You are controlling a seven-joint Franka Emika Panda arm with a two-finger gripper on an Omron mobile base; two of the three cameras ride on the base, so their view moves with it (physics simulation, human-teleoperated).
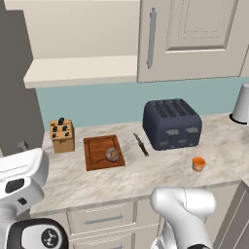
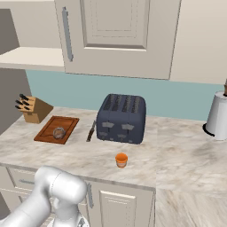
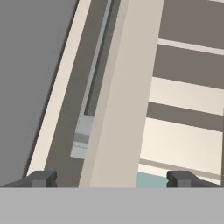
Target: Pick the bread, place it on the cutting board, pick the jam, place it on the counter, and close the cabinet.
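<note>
One bread point(image 1: 112, 154) loaf lies on the cutting board point(image 1: 97, 153), at centre-left of the left base view. One jam point(image 1: 198, 164) jar stands upright on the counter point(image 1: 146, 177) at lower right, in front of the toaster point(image 1: 171, 123) and well apart from it.

One knife point(image 1: 141, 144) lies flat between board and toaster, touching neither. One knife block point(image 1: 62, 135) stands just left of the board. One white appliance point(image 1: 241, 104) sits at the right edge.

The cabinet point(image 1: 194, 39) fills the upper right; one door carries a vertical silver handle point(image 1: 151, 38). To its left an open shelf point(image 1: 82, 70) shows — no door covers it.

In the hand view the gripper point(image 3: 112, 179) has its fingertips point(image 3: 41, 178) spread wide, holding nothing; a cream door edge point(image 3: 118, 96) runs up between them, with a silver bar to its left.
</note>
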